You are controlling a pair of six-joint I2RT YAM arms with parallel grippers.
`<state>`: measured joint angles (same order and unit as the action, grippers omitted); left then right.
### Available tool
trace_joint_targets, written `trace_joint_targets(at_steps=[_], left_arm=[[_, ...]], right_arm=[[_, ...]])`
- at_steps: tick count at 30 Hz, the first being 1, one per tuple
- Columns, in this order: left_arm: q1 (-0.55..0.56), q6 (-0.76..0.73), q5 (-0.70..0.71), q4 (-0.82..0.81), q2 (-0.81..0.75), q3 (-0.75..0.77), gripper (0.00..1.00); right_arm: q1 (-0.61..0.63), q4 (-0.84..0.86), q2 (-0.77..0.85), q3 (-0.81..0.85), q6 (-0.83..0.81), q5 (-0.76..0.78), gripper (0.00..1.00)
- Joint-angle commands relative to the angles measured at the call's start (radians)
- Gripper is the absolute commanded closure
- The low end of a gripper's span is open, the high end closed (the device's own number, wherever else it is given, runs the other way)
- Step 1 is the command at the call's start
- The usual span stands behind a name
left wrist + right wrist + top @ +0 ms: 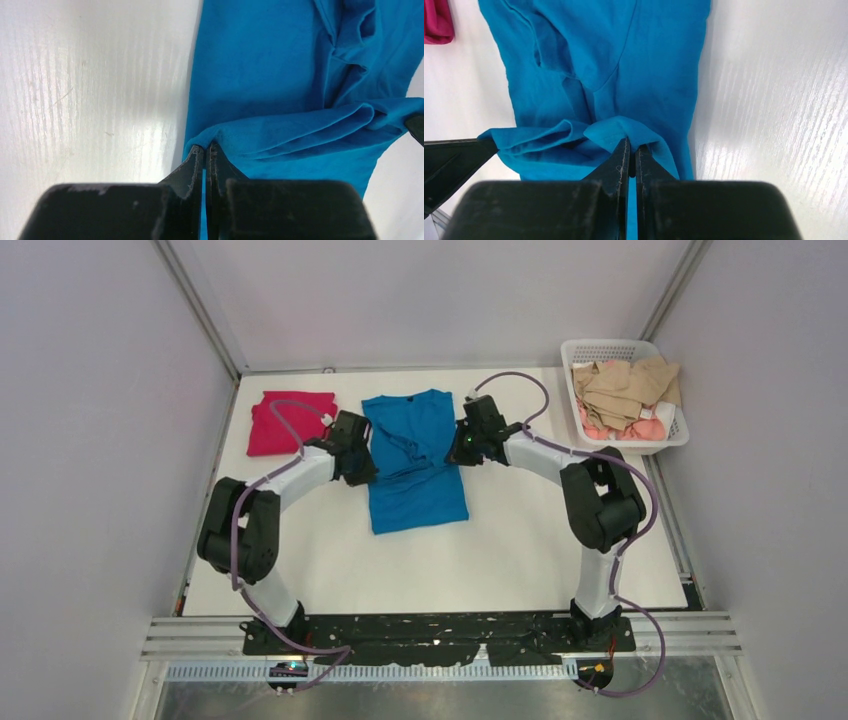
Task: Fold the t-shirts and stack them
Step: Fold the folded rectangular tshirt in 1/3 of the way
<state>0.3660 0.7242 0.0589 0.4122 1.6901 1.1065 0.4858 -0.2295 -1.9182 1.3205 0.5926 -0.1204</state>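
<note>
The bright blue t-shirt lies lengthwise mid-table, sleeves folded in, its middle bunched up between the two grippers. My left gripper is shut on the shirt's left edge and lifts a ridge of cloth. My right gripper is shut on the shirt's right edge; the blue cloth stretches ahead of it. The magenta-red t-shirt lies folded at the far left, behind the left gripper; a corner of it shows in the right wrist view.
A white basket holding beige and pink clothes stands at the far right. White table lies between the shirt and the arm bases. Grey walls close in the left, back and right sides.
</note>
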Motion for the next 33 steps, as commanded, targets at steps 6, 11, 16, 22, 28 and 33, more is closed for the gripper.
trace_joint_targets(at_steps=[6,11,16,22,28,33], left_arm=[[-0.029,-0.033,-0.041,-0.010,0.045,0.090,0.65],[-0.039,-0.070,-0.033,0.048,-0.026,0.147,0.01],[-0.038,-0.044,-0.050,0.001,-0.211,-0.042,0.01],[-0.008,-0.009,-0.123,-0.035,-0.418,-0.328,0.00],[0.037,0.042,-0.125,-0.042,-0.555,-0.500,0.00],[0.039,0.044,-0.095,-0.013,-0.628,-0.553,0.00]], right_arm=[[-0.029,0.057,-0.042,0.074,0.005,-0.020,0.82],[-0.039,0.051,0.021,0.075,-0.019,-0.026,0.22],[-0.038,0.065,0.198,-0.104,-0.022,0.009,0.04],[0.039,0.117,0.325,-0.267,-0.119,-0.077,0.05],[0.119,0.207,0.265,-0.282,-0.084,-0.155,0.05],[0.125,0.222,0.115,-0.119,-0.103,-0.149,0.05]])
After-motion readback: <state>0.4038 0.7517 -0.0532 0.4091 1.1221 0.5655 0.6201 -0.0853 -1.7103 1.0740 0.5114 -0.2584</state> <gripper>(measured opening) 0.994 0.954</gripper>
